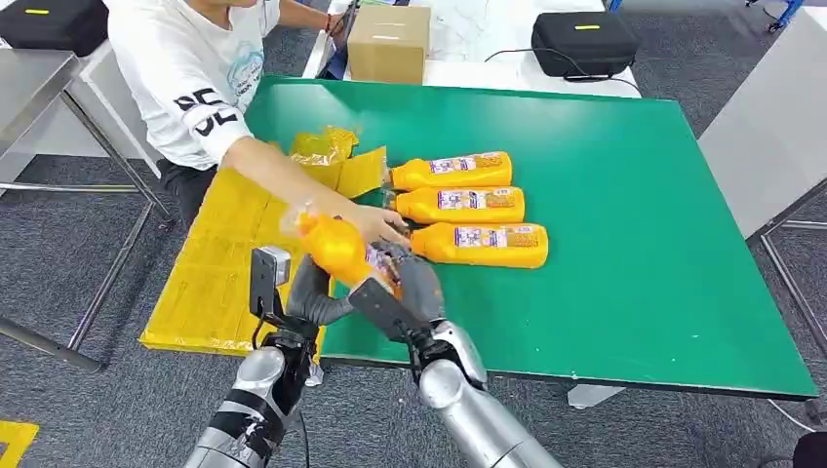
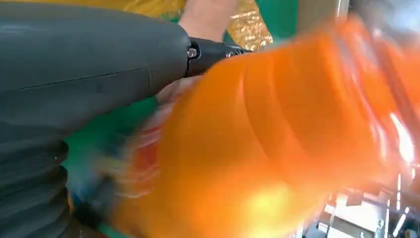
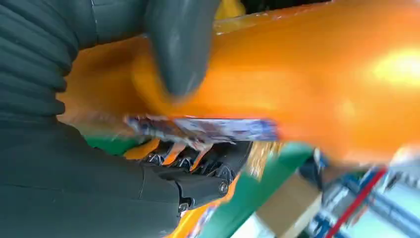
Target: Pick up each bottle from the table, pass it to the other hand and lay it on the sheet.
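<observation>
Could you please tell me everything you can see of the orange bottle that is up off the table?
The held bottle is glossy orange plastic with a colourful printed label, tilted above the near edge of the green table. The right hand grips it, thumb over its body. The left hand is close beside it. A person's hand is beyond it, at a bottle lying on the table.

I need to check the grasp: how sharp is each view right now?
Head view: sharp, evenly lit; held bottle slightly smeared. Left wrist view: bottle heavily blurred, with glare. Right wrist view: bottle body soft, bright glare; thumb and label edge blurred.

Lab workspace: green table, equipment cases.
</observation>
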{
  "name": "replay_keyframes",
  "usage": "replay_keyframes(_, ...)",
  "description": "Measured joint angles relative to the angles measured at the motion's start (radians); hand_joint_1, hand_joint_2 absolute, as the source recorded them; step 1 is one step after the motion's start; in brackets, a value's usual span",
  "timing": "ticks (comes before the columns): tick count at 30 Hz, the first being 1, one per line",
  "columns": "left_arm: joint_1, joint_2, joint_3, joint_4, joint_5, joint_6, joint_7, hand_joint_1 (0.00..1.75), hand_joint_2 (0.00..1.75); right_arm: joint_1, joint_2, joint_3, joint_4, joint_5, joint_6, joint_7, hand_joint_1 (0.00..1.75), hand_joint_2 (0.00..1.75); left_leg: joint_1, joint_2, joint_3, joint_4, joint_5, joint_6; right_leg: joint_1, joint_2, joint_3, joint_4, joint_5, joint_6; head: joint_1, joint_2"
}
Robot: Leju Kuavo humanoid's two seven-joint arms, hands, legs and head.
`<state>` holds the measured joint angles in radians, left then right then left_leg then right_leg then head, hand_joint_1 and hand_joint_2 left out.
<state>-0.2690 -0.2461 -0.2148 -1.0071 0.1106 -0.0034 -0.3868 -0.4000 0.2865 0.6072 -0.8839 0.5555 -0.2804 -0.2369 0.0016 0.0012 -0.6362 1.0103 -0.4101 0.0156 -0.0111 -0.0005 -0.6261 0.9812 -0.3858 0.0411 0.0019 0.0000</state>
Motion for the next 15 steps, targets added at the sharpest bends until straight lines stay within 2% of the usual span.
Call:
replay_keyframes(4, 0.0, 0.0, 0.0, -0.003, 0.003, 0.0, 0.0, 0.0, 1.75, 0.003, 0.007, 0.023, 0.016, -0.002, 0.005, 0.0, 1.75, 1.75, 0.0, -0.001, 0.0, 0.0, 0.0, 0.0, 0.0, 0.0, 0.0, 0.0, 0.0, 0.0, 0.0, 0.0)
replay_keyframes(5, 0.0, 0.0, 0.0, -0.003, 0.003, 0.0, 0.0, 1.75, 1.75, 0.003, 0.008, 0.026, 0.019, -0.008, 0.009, 0.0, 1.75, 1.75, 0.0, 0.0, -0.001, 0.0, 0.0, 0.0, 0.0, 0.0, 0.0, 0.0, 0.0, 0.0, 0.0, 0.0)
replay_keyframes(15, 0.025, 0.0, 0.005, -0.034, 0.051, 0.008, -0.018, 1.75, 1.75, -0.004, 0.009, 0.047, 0.047, -0.036, 0.015, 0.004, 1.75, 1.75, 0.0, 0.0, -0.001, 0.0, 0.0, 0.0, 0.0, 0.0, 0.0, 0.0, 0.0, 0.0, 0.0, 0.0)
